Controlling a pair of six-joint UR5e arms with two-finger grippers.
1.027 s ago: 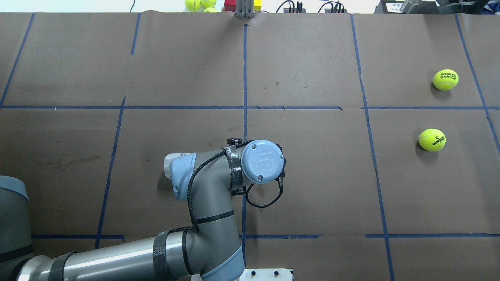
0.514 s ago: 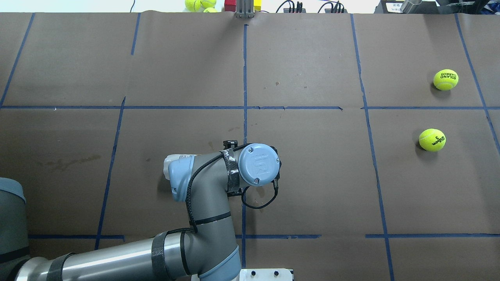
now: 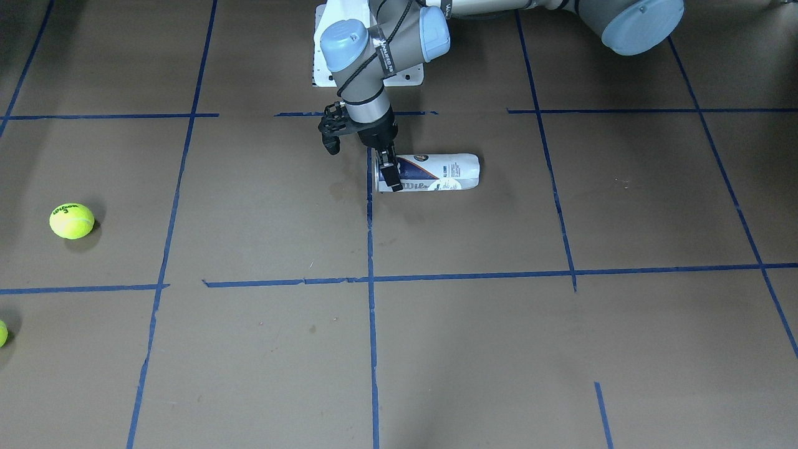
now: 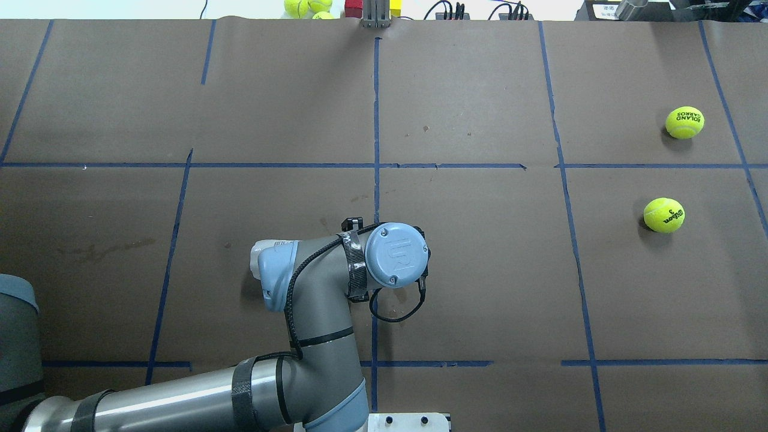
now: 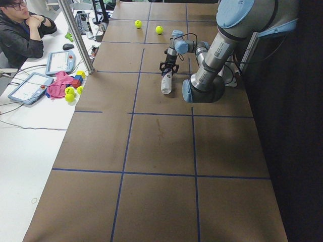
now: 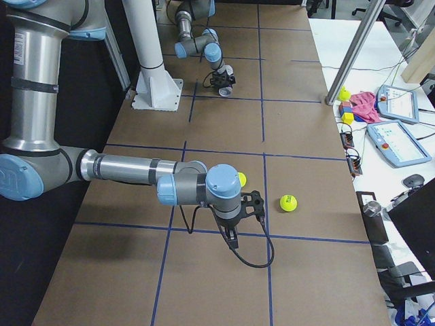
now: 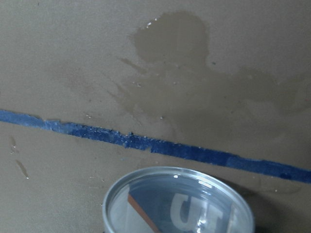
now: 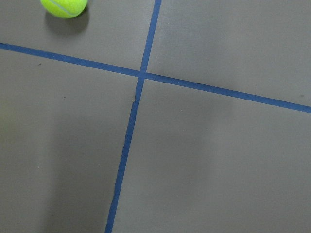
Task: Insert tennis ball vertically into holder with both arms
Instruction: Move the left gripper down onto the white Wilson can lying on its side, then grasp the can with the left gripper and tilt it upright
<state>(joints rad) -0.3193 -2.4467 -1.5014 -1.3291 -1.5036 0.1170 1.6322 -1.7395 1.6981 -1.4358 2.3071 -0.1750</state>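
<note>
- Holder [image 3: 436, 173] lies on its side on the surface [image 3: 499, 349], near the robot's base. One end is just beside a blue tape line [image 3: 370, 237]. It is not yet upright.
- The left gripper [image 3: 389, 178] stands over that end, with one finger crossing the front of the tube. You cannot tell whether the jaws have closed on the holder. Verify contact on both sides before you lift.
- The step in hand appears to be raising the holder to vertical. Pivot it about its far end rather than lifting it clear, so that the surface carries the weight.
- Apply moderate force only. The wall looks like thin printed plastic. Excess pressure near the rim [image 7: 146, 180] would probably squeeze the mouth oval and block a ball.
- Expect slip and roll, because the tube is smooth and round. Rotate slowly, and confirm that the open end faces up.
- The right gripper [image 6: 232, 239] hangs above the surface close to a tennis ball [image 4: 664, 215] and a second ball [image 4: 684, 122], well apart from the holder. Its jaws stand wide open.
- Hold the right arm off until the holder is vertical and steady.
</note>
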